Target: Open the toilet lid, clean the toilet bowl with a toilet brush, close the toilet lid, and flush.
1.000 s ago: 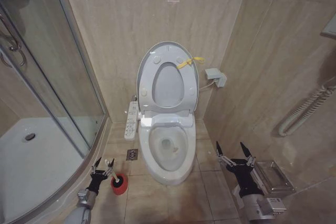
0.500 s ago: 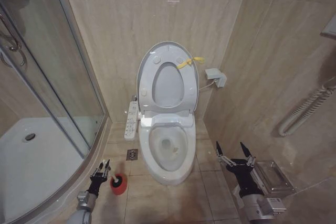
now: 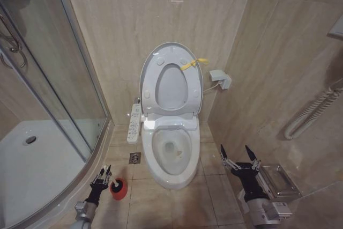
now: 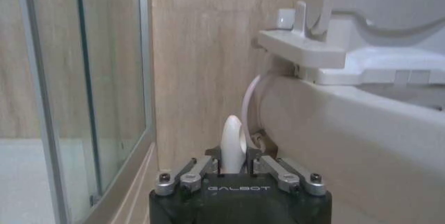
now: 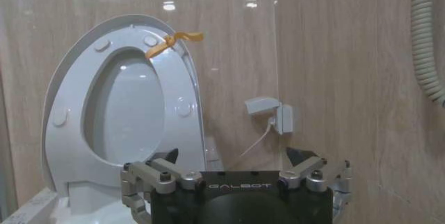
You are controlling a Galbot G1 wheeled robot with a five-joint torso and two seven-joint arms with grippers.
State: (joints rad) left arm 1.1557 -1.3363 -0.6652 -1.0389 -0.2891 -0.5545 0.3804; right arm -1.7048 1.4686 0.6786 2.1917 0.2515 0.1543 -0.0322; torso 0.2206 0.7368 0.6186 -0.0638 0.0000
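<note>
since one second ago left tool (image 3: 102, 176) has closed on thin white toilet brush (image 4: 232, 143) in round red cup (image 3: 119, 188) on floor left of white ceramic toilet bowl (image 3: 170, 178). right tool (image 3: 239, 155) hangs open beside it.

We see the left gripper (image 4: 233, 169) low in the left wrist view, its two fingers closed against the white looped handle tip of the toilet brush (image 4: 232, 139), which stands upright between them. Beyond it rises a beige tiled wall (image 4: 201, 62). A glass shower screen (image 4: 83, 94) stands to one side; the toilet bowl (image 4: 361, 146) curves along the other, with the control panel (image 4: 303, 47) jutting above it.
</note>
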